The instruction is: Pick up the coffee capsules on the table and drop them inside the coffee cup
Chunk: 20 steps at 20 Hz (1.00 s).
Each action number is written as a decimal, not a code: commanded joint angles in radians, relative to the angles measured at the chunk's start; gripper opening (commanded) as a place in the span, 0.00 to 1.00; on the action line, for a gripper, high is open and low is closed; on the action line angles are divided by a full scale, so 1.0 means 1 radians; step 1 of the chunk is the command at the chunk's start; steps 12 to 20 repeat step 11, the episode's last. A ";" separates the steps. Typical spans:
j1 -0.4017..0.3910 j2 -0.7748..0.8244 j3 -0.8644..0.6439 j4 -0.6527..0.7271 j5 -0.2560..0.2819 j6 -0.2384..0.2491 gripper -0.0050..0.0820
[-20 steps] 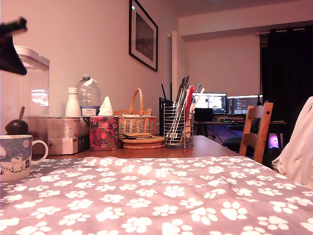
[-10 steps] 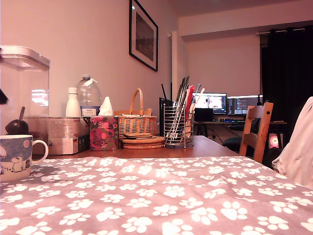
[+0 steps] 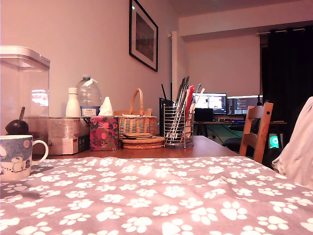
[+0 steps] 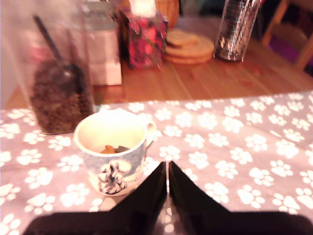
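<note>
The coffee cup (image 3: pixel 14 156) stands at the exterior view's far left on the paw-print cloth, its loop handle pointing toward that view's right. From the wrist view I look down into the cup (image 4: pixel 113 169). An orange-brown coffee capsule (image 4: pixel 108 149) lies at its bottom with a dark one (image 4: pixel 122 148) beside it. My gripper (image 4: pixel 167 165) is shut, its black fingers meeting at the tips with nothing between them, just above and beside the cup's rim. The gripper does not show in the exterior view.
A clear plastic box (image 3: pixel 22 98) holding dark beans and a scoop (image 4: pixel 58 93) stands right behind the cup. Further back are a tissue box (image 3: pixel 103 132), a wicker basket (image 3: pixel 137 122), a wire utensil holder (image 3: pixel 178 126) and a wooden chair (image 3: pixel 257 129).
A second ago the arm's dark shape hung at the exterior view's upper left; it slid out past the left edge and is gone now. The cup has not moved.
</note>
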 commanded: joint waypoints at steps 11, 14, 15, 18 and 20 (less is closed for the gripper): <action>0.001 -0.361 -0.069 -0.259 -0.043 -0.010 0.03; 0.001 -0.361 -0.069 -0.259 -0.043 -0.010 0.03; 0.001 -0.361 -0.069 -0.259 -0.043 -0.010 0.03; 0.001 -0.361 -0.069 -0.259 -0.043 -0.010 0.03; 0.001 -0.361 -0.069 -0.259 -0.043 -0.010 0.03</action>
